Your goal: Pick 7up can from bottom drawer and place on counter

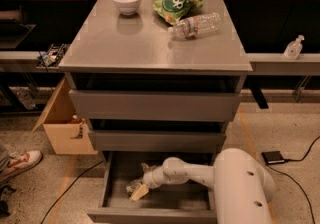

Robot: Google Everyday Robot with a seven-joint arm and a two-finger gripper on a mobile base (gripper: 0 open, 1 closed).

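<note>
On the counter (125, 48) we see a white bowl (126, 2), a green snack bag (177, 5) and a lying water bottle (196, 25). Below, the bottom drawer (150, 214) stands open. The 7up can (133, 186) lies inside, left of centre, and the gripper (141, 191) is right at it. We cannot tell whether it grasps the can.

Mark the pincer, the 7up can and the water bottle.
pincer (140, 192): camera view, its tip, down in the bottom drawer (150, 214).
7up can (132, 186): camera view, its silvery side beside the pincer.
water bottle (196, 25): camera view, its label, lying on the counter (145, 50).
</note>
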